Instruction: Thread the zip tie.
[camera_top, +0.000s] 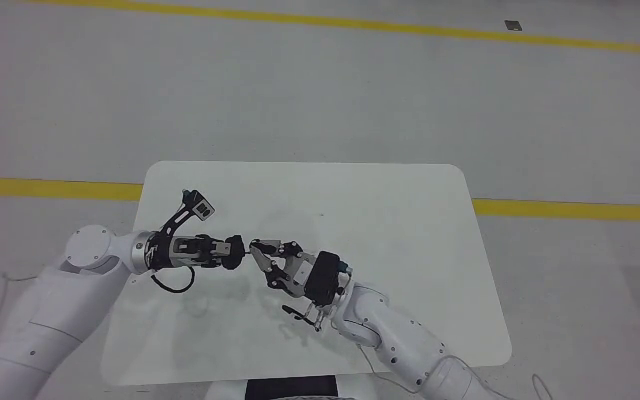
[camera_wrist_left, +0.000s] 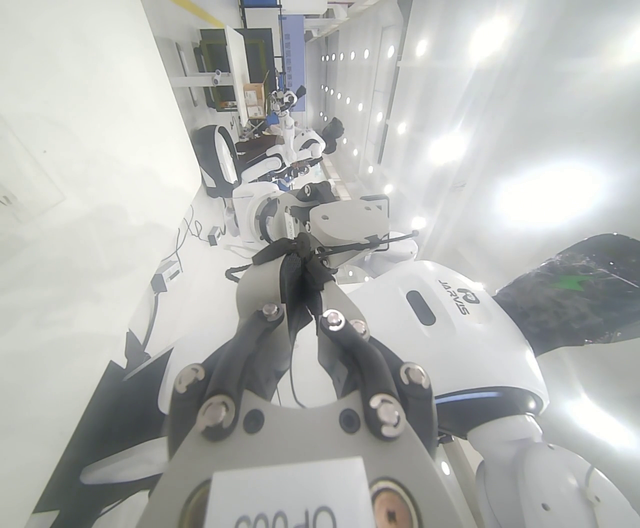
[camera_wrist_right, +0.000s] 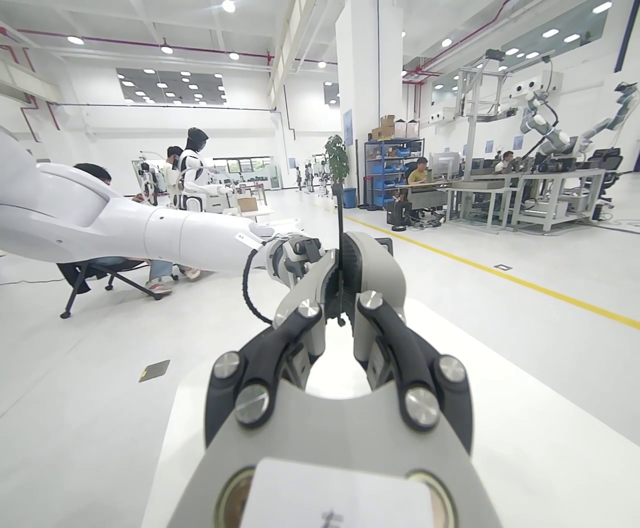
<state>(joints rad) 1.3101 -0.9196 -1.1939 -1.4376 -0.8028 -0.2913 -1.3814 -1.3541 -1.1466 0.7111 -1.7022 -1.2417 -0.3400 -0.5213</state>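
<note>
Right gripper (camera_wrist_right: 342, 265) on thin black zip tie (camera_wrist_right: 340, 215)

I hold the zip tie (camera_wrist_right: 341, 210) up off the bench, over its left half. It is a thin black strap, straight where it shows. It runs between the pads of my right end effector (camera_wrist_right: 341, 252), which is closed on it. My left end effector (camera_wrist_left: 301, 252) pinches it just beside that, and one end sticks out free.
</note>
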